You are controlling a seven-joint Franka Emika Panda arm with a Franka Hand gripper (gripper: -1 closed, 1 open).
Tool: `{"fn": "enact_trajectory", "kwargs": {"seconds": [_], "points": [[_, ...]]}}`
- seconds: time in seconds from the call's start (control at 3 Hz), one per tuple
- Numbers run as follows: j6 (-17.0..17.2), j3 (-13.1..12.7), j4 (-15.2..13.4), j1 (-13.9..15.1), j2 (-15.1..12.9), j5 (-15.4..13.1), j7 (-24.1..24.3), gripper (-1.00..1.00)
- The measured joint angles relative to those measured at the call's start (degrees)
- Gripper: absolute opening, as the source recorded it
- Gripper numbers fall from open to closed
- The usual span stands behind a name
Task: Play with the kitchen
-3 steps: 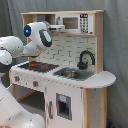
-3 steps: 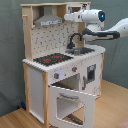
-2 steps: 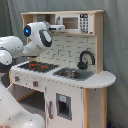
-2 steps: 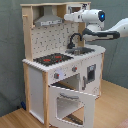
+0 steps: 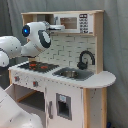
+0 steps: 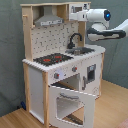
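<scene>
The kitchen (image 5: 70, 85) (image 6: 55, 75) is a tall toy unit of light wood and white panels. It has a black-red hob (image 5: 37, 65) (image 6: 52, 59), a sink with a black faucet (image 5: 85, 59) (image 6: 75, 39), and a grey hood (image 6: 48, 20). In the second exterior view its windowed oven door (image 6: 70, 102) hangs open, swung out sideways at the front. My gripper (image 5: 58, 26) (image 6: 75, 15) is up at the top shelf, against the white microwave panel (image 5: 75, 22). Nothing shows between the gripper and the panel.
A grey curtain (image 5: 116, 45) hangs behind the kitchen, which stands on a wooden floor (image 6: 112, 107). My white arm (image 5: 15, 47) (image 6: 110, 33) reaches in above the counter. A smaller white door with a dark window (image 5: 62, 106) sits under the sink.
</scene>
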State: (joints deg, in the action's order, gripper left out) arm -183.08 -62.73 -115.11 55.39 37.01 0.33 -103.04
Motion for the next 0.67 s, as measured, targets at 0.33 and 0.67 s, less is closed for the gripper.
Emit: {"fn": "enact_trajectory", "kwargs": {"seconds": [0.33, 0.67], "points": [[-1.9, 2.9, -2.7, -3.9, 0.0, 0.0, -0.3, -1.00], [-4.9, 5.5, -5.4, -7.2, -0.1, 0.0, -1.1, -1.00]]}}
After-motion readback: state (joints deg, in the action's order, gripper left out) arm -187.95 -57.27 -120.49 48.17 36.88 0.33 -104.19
